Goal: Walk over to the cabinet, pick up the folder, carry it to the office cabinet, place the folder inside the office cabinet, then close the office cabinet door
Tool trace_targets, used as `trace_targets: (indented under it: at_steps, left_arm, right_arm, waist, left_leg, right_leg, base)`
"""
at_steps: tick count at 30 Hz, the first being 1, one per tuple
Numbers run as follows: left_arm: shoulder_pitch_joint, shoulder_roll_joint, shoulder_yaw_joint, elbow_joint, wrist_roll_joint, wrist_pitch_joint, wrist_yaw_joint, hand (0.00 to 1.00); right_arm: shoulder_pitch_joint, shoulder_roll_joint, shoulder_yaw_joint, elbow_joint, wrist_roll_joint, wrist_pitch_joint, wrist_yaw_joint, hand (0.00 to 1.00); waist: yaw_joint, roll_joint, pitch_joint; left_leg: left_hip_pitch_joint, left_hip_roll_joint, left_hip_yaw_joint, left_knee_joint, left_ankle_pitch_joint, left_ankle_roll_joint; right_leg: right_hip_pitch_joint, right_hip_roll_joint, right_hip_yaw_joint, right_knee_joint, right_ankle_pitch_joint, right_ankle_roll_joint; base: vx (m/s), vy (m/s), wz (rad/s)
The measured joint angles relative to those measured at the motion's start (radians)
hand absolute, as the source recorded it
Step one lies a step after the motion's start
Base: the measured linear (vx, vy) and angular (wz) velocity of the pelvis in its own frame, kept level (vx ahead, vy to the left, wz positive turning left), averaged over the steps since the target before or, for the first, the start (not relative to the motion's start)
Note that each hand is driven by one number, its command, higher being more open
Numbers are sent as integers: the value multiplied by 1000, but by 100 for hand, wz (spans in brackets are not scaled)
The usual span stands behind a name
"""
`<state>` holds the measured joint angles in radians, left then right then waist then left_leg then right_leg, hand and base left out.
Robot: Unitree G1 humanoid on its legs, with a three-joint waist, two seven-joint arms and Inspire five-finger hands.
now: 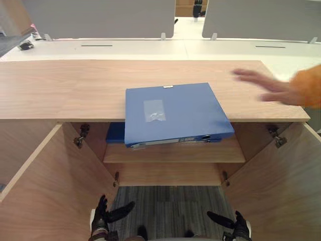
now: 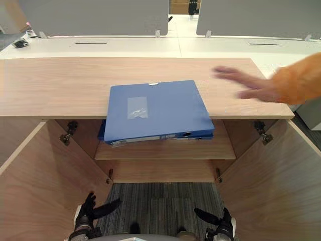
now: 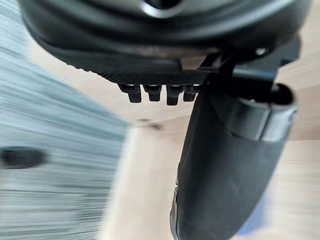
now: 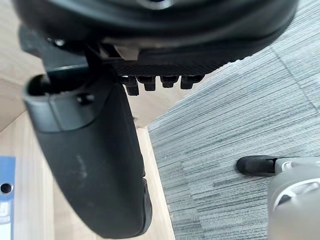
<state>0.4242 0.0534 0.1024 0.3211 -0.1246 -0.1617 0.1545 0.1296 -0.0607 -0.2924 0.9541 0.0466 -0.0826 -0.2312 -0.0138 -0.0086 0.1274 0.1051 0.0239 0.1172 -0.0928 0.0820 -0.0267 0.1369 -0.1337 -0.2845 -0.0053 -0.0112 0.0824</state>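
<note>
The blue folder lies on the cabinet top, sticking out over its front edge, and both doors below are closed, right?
Not quite. The blue folder does lie on the cabinet top, overhanging its front edge, but the left door and the right door stand open, as the left eye view shows.

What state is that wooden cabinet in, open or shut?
Open: its left door and right door stand swung outward, baring the inner shelf.

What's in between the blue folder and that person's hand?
Nothing but bare wooden cabinet top lies between the blue folder and the person's hand. Both eye views show it.
</note>
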Motion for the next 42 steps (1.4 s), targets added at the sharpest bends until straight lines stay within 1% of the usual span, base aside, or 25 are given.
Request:
trace_targets:
  at_steps: [1,3,4,7,10,12,13,16,18,20,21,24,26,28,31,32,34,37,39,42]
  left_arm:
    - [16,-1,-4,-44,9,-1,0,100]
    - [59,0,-18,-207,45,-7,0,100]
    - [70,0,-20,-255,55,-8,1,100]
    - [118,23,-28,-533,196,-64,40,100]
    - [117,65,-48,-672,263,-107,71,100]
    - [116,100,-62,-765,342,-140,91,100]
    - [112,125,-68,-801,400,-153,97,100]
    - [99,187,-89,-831,519,-179,106,100]
    - [89,212,-99,-830,561,-179,106,100]
    - [70,259,-123,-829,597,-179,104,100]
    - [47,299,-142,-827,617,-179,99,100]
    - [-9,359,-174,-815,647,-181,84,100]
    - [-75,402,-204,-768,691,-184,79,100]
    - [-117,408,-218,-722,754,-175,79,100]
    - [-158,400,-229,-662,834,-136,81,100]
    - [-167,389,-229,-639,853,-115,82,0]
    - [-177,379,-229,-604,876,-77,82,0]
    - [-213,371,-222,-596,913,-60,101,0]
    - [-227,361,-207,-596,919,-57,100,0]
    - [-248,361,-186,-611,951,-70,108,0]
  right_arm:
    - [0,-1,0,0,0,0,-1,100]
    - [1,-5,1,1,0,0,-3,100]
    - [3,-6,2,2,-1,0,-3,100]
    - [18,-11,25,14,-7,0,-4,100]
    - [34,-19,31,24,-12,-3,-4,100]
    - [39,-34,49,51,-21,-5,-4,100]
    - [41,-40,60,65,-32,-5,-3,100]
    - [43,-42,65,80,-50,-6,7,100]
    - [41,-43,67,79,-50,-7,13,100]
    - [42,-48,87,79,-51,-9,15,100]
    - [42,-55,105,79,-54,-10,22,100]
    - [44,-55,107,79,-69,-10,32,100]
    - [49,-57,111,79,-72,-9,33,100]
    - [49,-58,116,76,-72,-10,34,100]
    - [49,-58,133,73,-71,-9,36,100]
    - [49,-58,133,72,-71,-9,38,100]
    - [51,-57,133,65,-70,-8,40,100]
    - [59,-55,132,50,-70,-5,50,100]
    - [57,-54,132,40,-70,-4,56,100]
    - [57,-53,130,30,-69,-3,59,100]
  waist:
    - [1,4,-2]
    - [0,21,-5]
    - [0,23,-6]
    - [7,26,-6]
    - [14,33,-16]
    - [13,40,-22]
    - [11,43,-23]
    - [9,48,-30]
    - [6,48,-35]
    - [1,47,-39]
    - [-1,48,-41]
    - [-2,46,-46]
    - [-7,46,-49]
    - [-14,46,-49]
    - [-19,44,-49]
    - [-24,42,-49]
    - [-26,41,-48]
    - [-25,35,-48]
    - [-26,32,-48]
    - [-26,31,-51]
  left_leg:
    - [2,-1,-2,0,0,0]
    - [15,-7,-13,0,-1,1]
    - [19,-7,-17,0,-1,2]
    - [40,-8,-26,0,-5,4]
    - [43,-4,-25,0,-10,2]
    - [47,-3,-23,0,-14,0]
    - [52,-2,-22,1,-14,-1]
    - [63,2,-14,5,-15,-2]
    - [64,7,-9,5,-17,-4]
    - [67,15,-5,5,-19,-8]
    - [69,20,0,4,-22,-11]
    - [68,28,8,0,-26,-17]
    - [73,32,10,0,-25,-15]
    - [72,34,11,0,-25,-16]
    - [71,36,19,0,-27,-18]
    - [70,36,21,0,-28,-19]
    - [70,36,29,2,-31,-20]
    - [70,35,30,5,-33,-21]
    - [70,35,33,5,-35,-21]
    - [71,35,40,5,-39,-22]
  right_leg:
    - [3,-2,-2,0,-1,2]
    - [22,-7,-10,0,-4,5]
    - [27,-8,-14,0,-6,7]
    - [55,-8,-21,0,-15,8]
    - [59,-7,-19,0,-19,9]
    - [63,-6,-18,2,-17,7]
    - [68,-5,-16,3,-10,12]
    - [77,4,-3,2,-13,8]
    - [76,10,2,2,-14,5]
    - [76,18,6,2,-17,-1]
    - [74,22,11,2,-19,-3]
    - [67,29,19,3,-22,-9]
    - [66,34,21,2,-23,-13]
    - [64,37,23,2,-23,-15]
    - [57,40,32,1,-23,-17]
    - [55,39,35,0,-23,-16]
    - [50,39,43,-2,-23,-16]
    - [50,39,44,-3,-22,-16]
    - [49,39,48,-5,-22,-16]
    - [48,40,58,-15,-16,-16]
  base:
    - [-42,20,9]
    - [-21,21,13]
    - [-7,7,18]
    - [-4,-5,9]
    - [0,0,0]
    - [46,-11,-3]
    - [60,-13,-4]
    - [36,-15,-10]
    - [14,-24,-8]
    - [-5,-35,-8]
    - [-19,-36,-9]
    - [-21,-25,-10]
    - [16,-24,-5]
    - [-1,-6,-3]
    - [3,-4,-10]
    - [10,5,-9]
    - [16,10,-10]
    - [7,3,-2]
    - [3,6,-5]
    - [2,6,-9]
